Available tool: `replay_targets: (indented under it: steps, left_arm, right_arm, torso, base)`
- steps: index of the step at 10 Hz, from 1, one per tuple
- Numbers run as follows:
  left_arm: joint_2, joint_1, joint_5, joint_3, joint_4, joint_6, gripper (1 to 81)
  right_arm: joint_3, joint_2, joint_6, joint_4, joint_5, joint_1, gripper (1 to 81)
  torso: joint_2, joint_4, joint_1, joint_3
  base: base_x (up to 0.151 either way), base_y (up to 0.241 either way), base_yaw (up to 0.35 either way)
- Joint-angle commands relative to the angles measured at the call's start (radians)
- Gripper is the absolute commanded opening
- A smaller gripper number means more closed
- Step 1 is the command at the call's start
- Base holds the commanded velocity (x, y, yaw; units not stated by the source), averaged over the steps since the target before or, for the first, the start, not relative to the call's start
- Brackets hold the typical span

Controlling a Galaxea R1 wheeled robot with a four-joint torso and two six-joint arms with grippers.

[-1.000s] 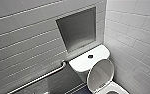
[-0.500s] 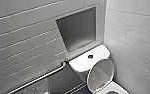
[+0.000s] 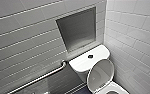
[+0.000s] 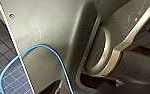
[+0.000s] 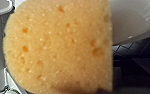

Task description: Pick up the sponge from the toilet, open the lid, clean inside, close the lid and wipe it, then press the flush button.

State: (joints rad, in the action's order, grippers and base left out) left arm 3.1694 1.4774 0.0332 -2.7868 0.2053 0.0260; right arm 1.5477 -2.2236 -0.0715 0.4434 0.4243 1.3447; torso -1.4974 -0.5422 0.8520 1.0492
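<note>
The sponge, judged gripped by the right end effector, hung just beside the toilet bowl's white wall; the lid stood raised, bowl open to that arm.

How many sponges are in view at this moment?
1. The sponge is close up in the right wrist view, with the white toilet behind it. Another could be hidden behind it.

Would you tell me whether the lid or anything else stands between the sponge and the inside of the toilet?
Nothing visible does. The lid stands raised in front of the cistern, leaving the bowl uncovered. The sponge sits close beside the toilet, with nothing seen between them.
</note>
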Motion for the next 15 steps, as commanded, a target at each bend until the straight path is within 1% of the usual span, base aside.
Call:
replay_targets:
  steps: [1,2,4,5,6,7,8,9,10,11,12,13,14,15]
  left_arm:
    - [-0.014,-0.01,0.077,-0.005,0.003,0.003,81.1]
    - [-0.015,-0.012,0.077,-0.007,0.0,0.003,81.1]
    - [-0.02,-0.016,0.079,-0.007,-0.003,0.003,81.1]
    - [-0.021,-0.016,0.077,-0.007,-0.003,0.003,81.1]
    - [-0.021,-0.018,0.077,-0.007,-0.004,0.003,81.1]
    - [-0.02,-0.021,0.077,-0.005,-0.004,0.003,81.1]
    - [-0.02,-0.022,0.077,-0.005,-0.006,0.002,81.1]
    - [-0.02,-0.022,0.079,-0.007,-0.004,0.002,81.1]
    - [-0.021,-0.022,0.077,-0.007,-0.004,0.002,81.1]
    - [-0.02,-0.024,0.079,-0.007,-0.004,0.002,81.1]
    - [-0.018,-0.027,0.079,-0.007,-0.004,0.0,81.1]
    - [-0.018,-0.032,0.079,-0.007,-0.006,0.0,81.1]
    - [-0.02,-0.038,0.079,-0.007,-0.006,-0.001,81.1]
    - [-0.021,-0.047,0.079,-0.007,-0.007,-0.006,81.1]
  right_arm:
    - [-0.017,0.014,0.008,-0.015,-0.085,0.017,1.0]
    - [0.001,-0.001,0.029,-0.014,-0.088,0.031,1.0]
    - [0.067,-0.042,0.047,-0.018,-0.108,0.044,1.0]
    - [0.097,-0.066,0.068,-0.032,-0.139,0.048,1.0]
    - [0.13,-0.093,0.096,-0.042,-0.154,0.063,1.0]
    - [0.169,-0.113,0.111,-0.042,-0.147,0.077,1.0]
    - [0.175,-0.113,0.113,-0.043,-0.145,0.083,1.0]
    - [0.178,-0.115,0.114,-0.044,-0.142,0.089,1.0]
    - [0.176,-0.119,0.12,-0.054,-0.142,0.095,1.0]
    - [0.179,-0.127,0.122,-0.064,-0.142,0.101,1.0]
    - [0.189,-0.138,0.122,-0.071,-0.142,0.101,1.0]
    - [0.209,-0.148,0.121,-0.071,-0.142,0.103,1.0]
    - [0.237,-0.164,0.121,-0.068,-0.142,0.11,1.0]
    - [0.268,-0.179,0.118,-0.068,-0.142,0.115,1.0]
  torso:
    - [0.0,0.0,0.0,0.0]
    - [0.0,0.0,0.0,0.0]
    - [0.0,0.0,0.0,0.0]
    - [0.0,0.0,0.0,0.0]
    - [0.0,0.0,0.0,0.0]
    - [0.0,0.0,0.0,0.0]
    - [0.0,0.0,0.0,0.0]
    - [0.1,0.0,-0.064,0.0]
    - [0.105,0.0,-0.068,0.0]
    - [0.122,0.09,-0.079,-0.038]
    - [0.144,0.094,-0.093,-0.041]
    - [0.169,0.109,-0.109,-0.048]
    - [0.2,0.137,-0.13,-0.058]
    - [0.236,0.168,-0.153,-0.07]
  base:
    - [0.0,0.0,0.0]
    - [0.0,0.0,0.0]
    - [0.0,0.0,0.0]
    - [0.0,0.0,0.0]
    - [0.0,0.0,0.0]
    - [0.0,0.0,0.0]
    - [0.0,0.0,0.0]
    - [0.0,0.0,0.0]
    - [0.0,0.0,0.0]
    - [0.0,0.0,0.0]
    - [0.0,0.0,0.0]
    - [0.0,0.0,0.0]
    - [0.0,0.0,0.0]
    - [0.0,0.0,0.0]
